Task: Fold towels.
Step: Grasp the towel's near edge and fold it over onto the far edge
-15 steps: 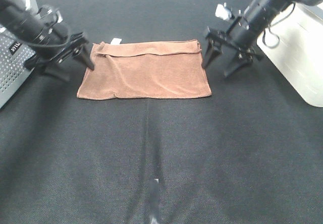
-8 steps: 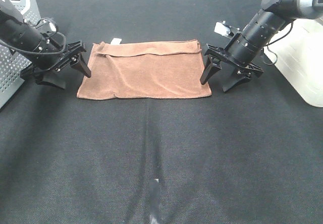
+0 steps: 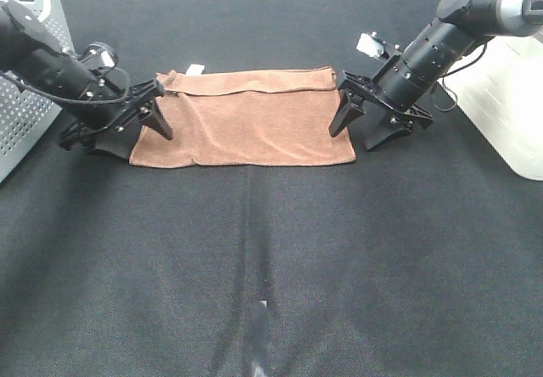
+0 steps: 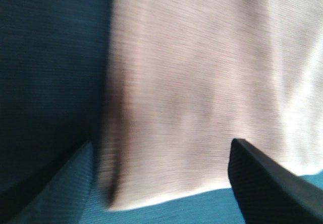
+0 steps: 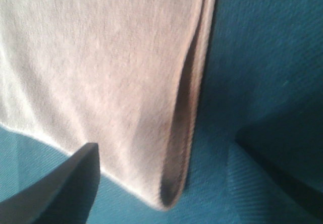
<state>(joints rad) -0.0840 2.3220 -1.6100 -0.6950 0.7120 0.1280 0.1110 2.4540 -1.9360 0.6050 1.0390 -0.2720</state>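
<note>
Towel (image 3: pixel 246 126) ends are straddled by two grippers. The left gripper (image 3: pixel 146 142) is spread wide over the left short edge and the right gripper (image 3: pixel 350 139) is spread wide over the right short edge, and nothing is gripped by either. The brown towel is laid flat and folded double in the middle of the black table (image 3: pixel 271 258), and a small white tag (image 3: pixel 195 69) is seen at its far left corner.

1. One reddish-brown rectangular terry towel (image 3: pixel 246 126).
2. One small white tag (image 3: pixel 195 70) at the towel's edge.
3. Two black grippers: left gripper (image 3: pixel 140 139), right gripper (image 3: pixel 350 139).
4. One black cloth-covered bench (image 3: pixel 271 258).
5. One pale perforated metal crate (image 3: pixel 17 126).
6. One white plastic box (image 3: pixel 509 97).
</note>
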